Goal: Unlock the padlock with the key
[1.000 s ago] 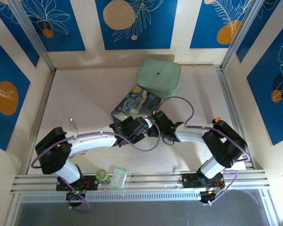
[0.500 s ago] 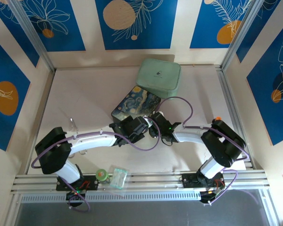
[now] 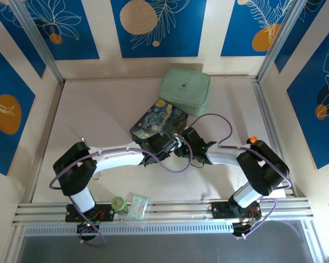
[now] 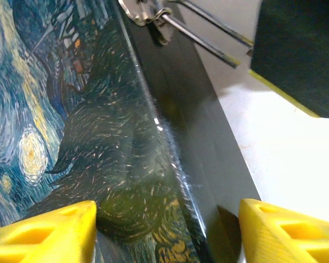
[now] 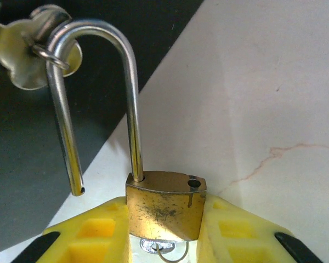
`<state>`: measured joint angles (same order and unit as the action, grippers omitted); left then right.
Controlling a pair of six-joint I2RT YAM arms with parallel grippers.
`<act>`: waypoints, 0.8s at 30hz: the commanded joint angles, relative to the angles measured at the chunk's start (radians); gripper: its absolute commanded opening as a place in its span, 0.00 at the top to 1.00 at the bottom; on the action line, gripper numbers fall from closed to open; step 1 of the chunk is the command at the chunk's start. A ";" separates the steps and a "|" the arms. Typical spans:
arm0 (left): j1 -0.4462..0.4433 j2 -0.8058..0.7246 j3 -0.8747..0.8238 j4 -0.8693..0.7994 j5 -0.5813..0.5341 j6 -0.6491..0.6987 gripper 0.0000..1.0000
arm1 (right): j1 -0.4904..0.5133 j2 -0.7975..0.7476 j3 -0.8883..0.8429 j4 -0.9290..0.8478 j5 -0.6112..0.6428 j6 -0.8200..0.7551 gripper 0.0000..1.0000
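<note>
Logged, against the frame a second back, a swing of the left arm inward and to the right, putting left gripper (image 3: 163, 143) over the near edge of the box (image 3: 156, 123). Logged only a slight creep of right gripper (image 3: 182, 147) toward the same spot.

Found padlock (image 5: 163, 205) upright just off the box wall, over the table (image 5: 274, 82), brass body pinched by its narrow side edges between the right fingers (image 5: 93, 235). Found shackle (image 5: 129, 82) already sprung: long leg seated in the body, short leg hanging free beside it, clear of its hole. Found its bow threaded through the hasp (image 5: 19, 60) and a small ring (image 5: 46, 55) on the box. Took the silvery bit with a wire loop under the body for the key (image 5: 156, 247), seated in the keyway; mostly hidden, so not certain.

Judged unlocking as good as done, with the step in hand being to free the shackle from the hasp. To do it well: keep the pinch square on the body, avoid knocking the key out, swivel the body about the long leg to carry the free leg away from its hole, then slide the bow back out through the hasp without tugging the box. Steady the box with the left gripper if dragged.

Left wrist view: found yellow fingers (image 4: 44, 230) spread wide, straddling the box's lid edge, holding nothing; cannot tell contact with the lid
</note>
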<state>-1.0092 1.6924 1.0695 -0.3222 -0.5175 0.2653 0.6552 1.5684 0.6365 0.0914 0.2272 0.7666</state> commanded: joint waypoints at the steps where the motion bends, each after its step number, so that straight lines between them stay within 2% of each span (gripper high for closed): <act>1: 0.015 0.034 -0.017 -0.042 0.043 0.012 0.41 | -0.027 0.093 -0.033 0.115 -0.127 0.126 0.81; 11: 0.014 -0.011 -0.088 -0.009 0.105 0.015 0.49 | -0.088 0.149 -0.009 0.207 -0.195 0.206 0.85; 24: 0.012 -0.061 -0.156 0.039 0.158 0.049 0.51 | -0.190 0.183 0.023 0.264 -0.313 0.278 0.86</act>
<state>-0.9985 1.6375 0.9657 -0.1467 -0.4534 0.2947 0.4927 1.6794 0.6441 0.3023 -0.1261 0.9836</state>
